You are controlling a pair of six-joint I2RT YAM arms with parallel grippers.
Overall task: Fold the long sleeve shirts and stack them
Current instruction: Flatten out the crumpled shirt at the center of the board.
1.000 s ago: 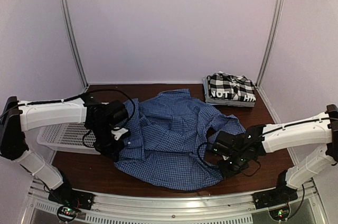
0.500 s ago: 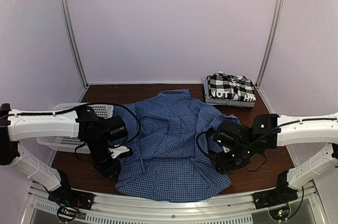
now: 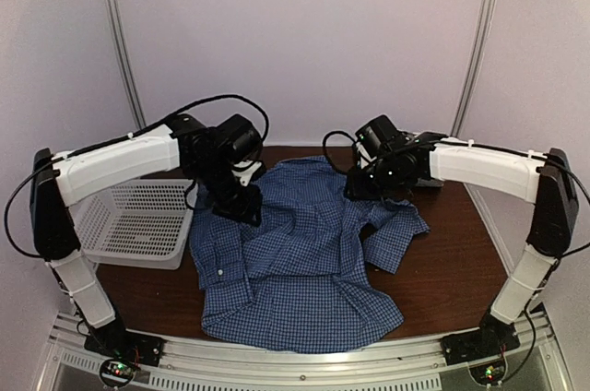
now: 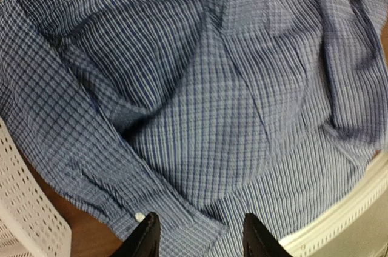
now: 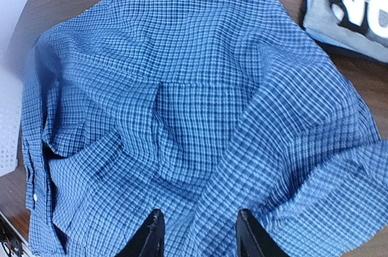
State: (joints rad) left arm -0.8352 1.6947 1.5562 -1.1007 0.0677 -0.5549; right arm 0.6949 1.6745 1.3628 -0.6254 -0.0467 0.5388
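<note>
Dark table (image 3: pixel 452 271) bears the blue shirt (image 3: pixel 295 262), collar far, hem near. Left gripper (image 4: pixel 199 239) and right gripper (image 5: pixel 197 236) hang open, seemingly over its shoulders.

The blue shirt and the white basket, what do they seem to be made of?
The blue shirt looks like thin woven cloth, probably cotton, matte: fine checks, soft creases. The white basket looks like stiff moulded plastic: straight walls, a regular grid of small holes.

Pale lilac walls (image 3: pixel 304 41) (metal corner rails (image 3: pixel 121 41)) enclose a dark wooden table (image 3: pixel 452 271).
</note>
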